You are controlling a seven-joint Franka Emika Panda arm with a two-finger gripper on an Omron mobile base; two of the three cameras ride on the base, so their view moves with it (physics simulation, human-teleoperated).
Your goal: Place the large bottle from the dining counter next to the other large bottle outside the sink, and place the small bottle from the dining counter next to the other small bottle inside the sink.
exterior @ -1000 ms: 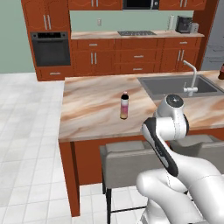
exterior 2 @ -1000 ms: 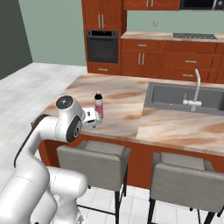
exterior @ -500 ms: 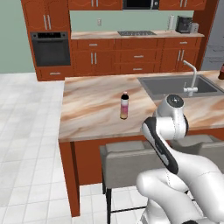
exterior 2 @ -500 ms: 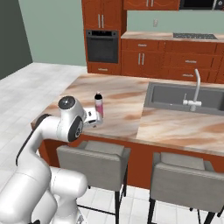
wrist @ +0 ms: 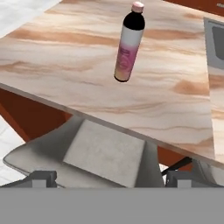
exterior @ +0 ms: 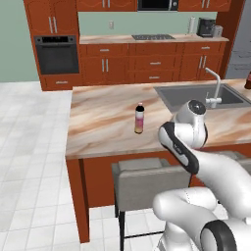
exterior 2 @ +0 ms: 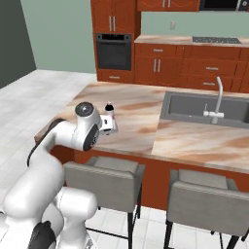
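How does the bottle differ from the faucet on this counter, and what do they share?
The bottle is straight, pink fading to yellow; the faucet is silver and bends over at its top. The bottle stands alone on bare counter, left of the sink; the faucet rises from the sink's rim. The bottle is shorter than the faucet. Both stand upright.

- In the right base view the arm's white link hid the lower body of the gradient bottle (exterior 2: 110,111).
- The sink (wrist: 215,37) was cut by the right edge in the hand view.
- A dark bottle (exterior: 248,81) was cut off at the right edge of the left base view.
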